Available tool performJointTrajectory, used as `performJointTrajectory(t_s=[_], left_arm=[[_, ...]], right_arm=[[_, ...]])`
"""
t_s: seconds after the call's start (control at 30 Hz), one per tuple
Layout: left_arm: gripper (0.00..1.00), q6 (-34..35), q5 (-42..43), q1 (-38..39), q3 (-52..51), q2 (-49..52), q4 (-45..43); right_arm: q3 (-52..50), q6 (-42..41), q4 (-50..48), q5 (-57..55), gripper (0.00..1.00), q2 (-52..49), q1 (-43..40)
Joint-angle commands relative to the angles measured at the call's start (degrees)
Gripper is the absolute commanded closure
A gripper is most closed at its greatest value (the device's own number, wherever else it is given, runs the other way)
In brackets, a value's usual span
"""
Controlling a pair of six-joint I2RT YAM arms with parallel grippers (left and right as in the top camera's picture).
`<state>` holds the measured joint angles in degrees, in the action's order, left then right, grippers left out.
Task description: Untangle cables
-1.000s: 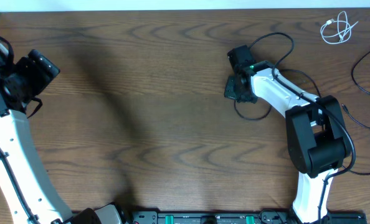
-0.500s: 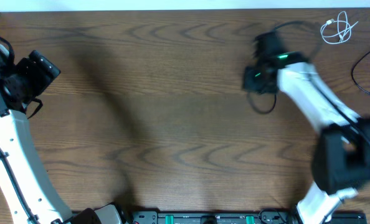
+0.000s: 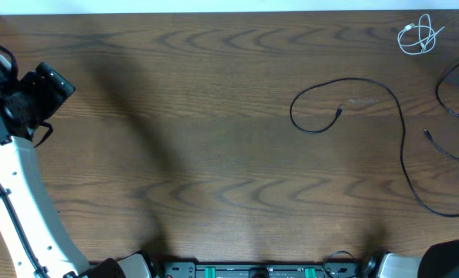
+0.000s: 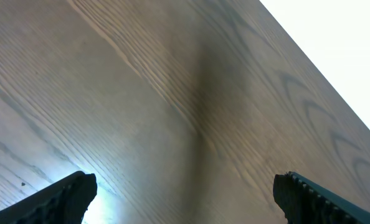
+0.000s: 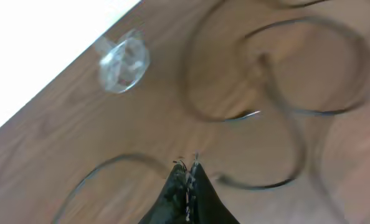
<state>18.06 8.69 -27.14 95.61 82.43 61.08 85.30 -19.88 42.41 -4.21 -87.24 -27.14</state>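
A long black cable (image 3: 402, 139) lies on the table, with a loop (image 3: 314, 108) at its left end, and trails toward the right front. A small white coiled cable (image 3: 419, 35) lies at the far right corner; it also shows in the right wrist view (image 5: 124, 59). More black cables (image 3: 448, 104) lie at the right edge. My right gripper (image 5: 188, 174) is shut, above blurred black cable loops (image 5: 284, 74); I cannot tell if a cable is pinched. My left gripper (image 4: 185, 196) is open and empty over bare wood, far left in the overhead view (image 3: 42, 94).
The wooden table's (image 3: 214, 154) far edge meets a white surface along the top. The right arm's base (image 3: 446, 262) sits at the front right corner. A black rail (image 3: 260, 270) runs along the front edge.
The right arm swung from the cable loop at centre right off to the right, almost out of the overhead view. The black cable now lies spread out. The left arm has not moved.
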Motion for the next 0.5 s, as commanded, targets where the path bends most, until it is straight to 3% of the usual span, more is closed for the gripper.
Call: performJointTrajectory(t_s=[0.0,0.13,0.33,0.37,0.4,0.47], left_arm=[[0.04,0.2,-0.2,0.2,0.2,0.4,0.0],[0.04,0.3,-0.2,0.2,0.2,0.6,0.0],[0.04,0.2,-0.2,0.2,0.2,0.7,0.5],[0.04,0.2,-0.2,0.2,0.2,0.7,0.5],[0.04,0.2,-0.2,0.2,0.2,0.7,0.5],[0.04,0.2,-0.2,0.2,0.2,0.7,0.5]], right_arm=[[0.2,3.5,0.6,5.6,0.99,-1.7,-4.4],[0.2,7.0,2.9,14.4,0.97,-4.2,-3.7],[0.2,12.3,6.6,21.7,0.75,-8.4,3.8],[0.2,12.3,7.2,21.7,0.71,-8.9,5.0],[0.2,12.3,8.9,21.3,0.53,-10.2,8.4],[0.2,12.2,10.4,21.0,0.43,-11.4,11.4]])
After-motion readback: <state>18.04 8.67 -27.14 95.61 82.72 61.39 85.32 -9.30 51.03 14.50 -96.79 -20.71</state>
